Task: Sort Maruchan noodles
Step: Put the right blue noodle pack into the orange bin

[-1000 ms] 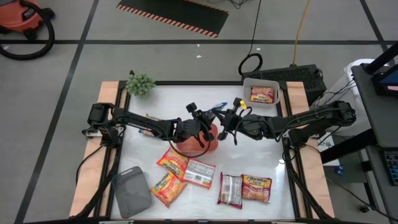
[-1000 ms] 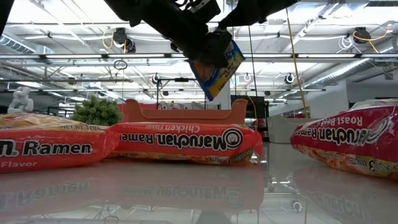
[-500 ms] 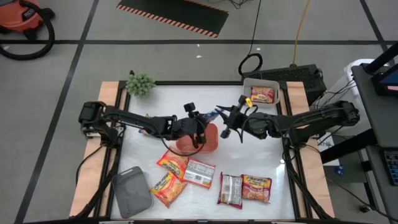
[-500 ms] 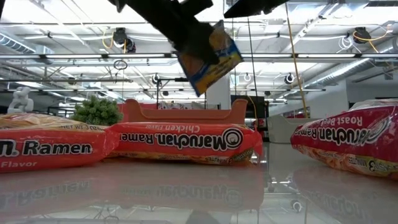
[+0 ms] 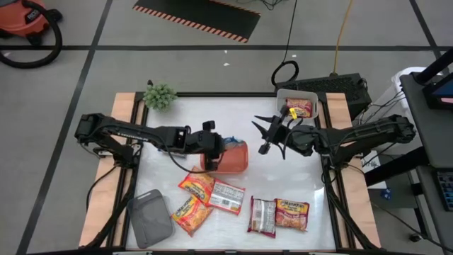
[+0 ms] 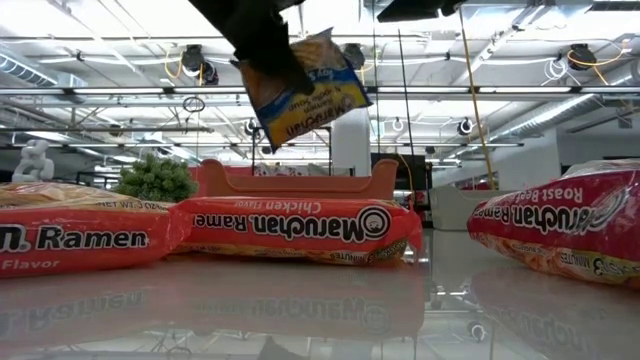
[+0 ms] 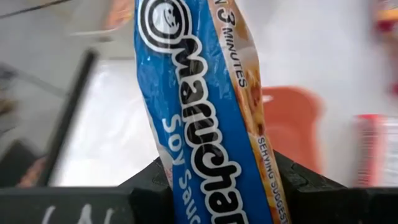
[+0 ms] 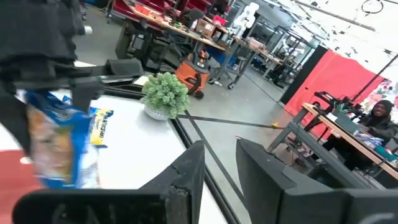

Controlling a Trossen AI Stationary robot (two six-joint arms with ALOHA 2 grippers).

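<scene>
A blue-yellow Maruchan packet is lifted over the red tray near the table's middle, in my left gripper, which is shut on it. In the low view the packet hangs tilted under the dark fingers. My right gripper is open, a short way to the packet's right, touching nothing. Several orange, red and white-backed packets lie flat on the near half of the table. One red packet lies in the white tray. My left gripper pinches the blue-yellow packet between its two fingers near the end away from the logo. The fingers come from the table's left, slanting down. The packet is lifted clear, tilted, and its logo end reaches out past the fingertips.
A grey tray sits at the near left corner and a green plant at the far left. The nearest orange packet lies right up against the red tray's near edge. The room beyond holds benches and a seated person.
My left gripper has carried the blue-yellow packet toward the table's left, over the red tray; in the low view the packet has risen and swung round. My right gripper has drawn back from the packet toward the table's right and far side.
</scene>
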